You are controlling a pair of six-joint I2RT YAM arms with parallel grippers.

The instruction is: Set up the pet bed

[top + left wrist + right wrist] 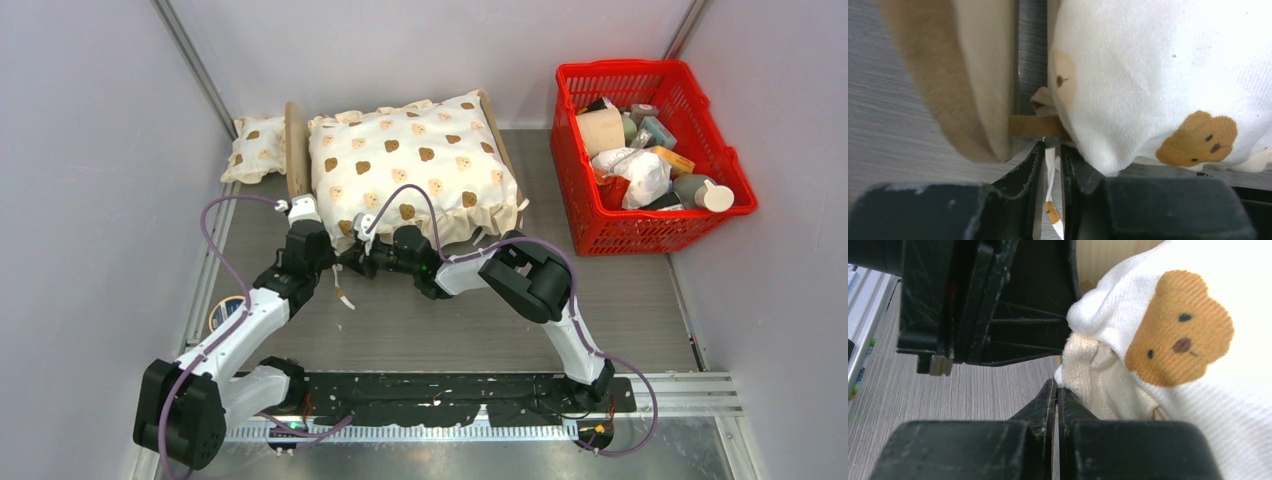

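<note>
From above, the light-wood pet bed [294, 150] stands left of centre at the back of the tabletop [450, 320], with the cream bear-print cushion [415, 165] laid in and the small matching pillow [253, 148] outside. The left tool [1050, 150] clamps a cream tie strip [1049, 175]. The right tool [1056, 390], closed, meets the ruffle [1083, 370]; placing the pillow likely remains.

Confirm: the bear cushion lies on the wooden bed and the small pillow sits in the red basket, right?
No. The top view shows the small pillow on the table beside the headboard, not in the red basket. The cushion does lie on the bed.
</note>
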